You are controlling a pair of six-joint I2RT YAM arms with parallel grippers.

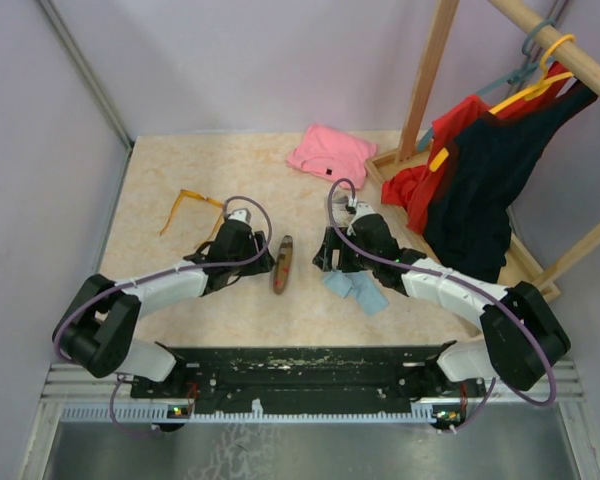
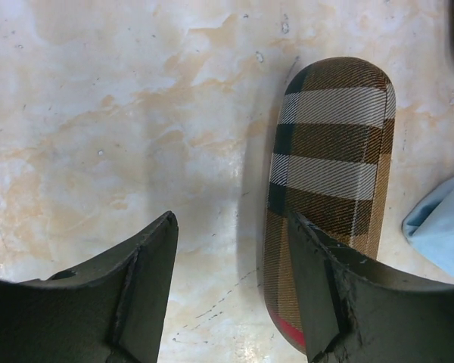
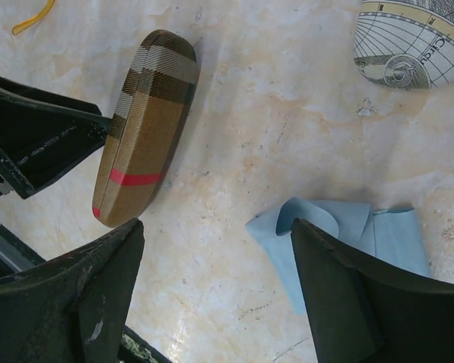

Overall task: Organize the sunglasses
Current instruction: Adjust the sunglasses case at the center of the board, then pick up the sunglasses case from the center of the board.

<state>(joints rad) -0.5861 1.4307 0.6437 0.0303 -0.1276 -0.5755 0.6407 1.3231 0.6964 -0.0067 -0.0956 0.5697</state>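
In the top view the orange-amber sunglasses lie on the table in the upper left part of the frame, with the thin arms unfolded and the front running about left to right. They are up and to the left of the left gripper, near it but not touching, and far from the right gripper, so in my judgement the left arm is the nearer one for them. Between the two grippers lies a brown plaid case, its long axis almost up and down in the frame, and a light blue cloth lies just below the right gripper. I do not find the red pair in any view.

In the left wrist view the left gripper has its fingers spread wide and mostly bare table and the edge of the plaid case between them; it holds nothing. The plaid case lies partly behind the right-hand finger and slants the other way. No sunglasses show here, so this gripper does not point toward them.

In the right wrist view the right gripper is also spread wide and holds nothing. The blue cloth reaches partly behind one finger, and a grey-patterned case is at the upper right. A thin orange piece, probably of the sunglasses, shows at the top left edge, beyond the plaid case.
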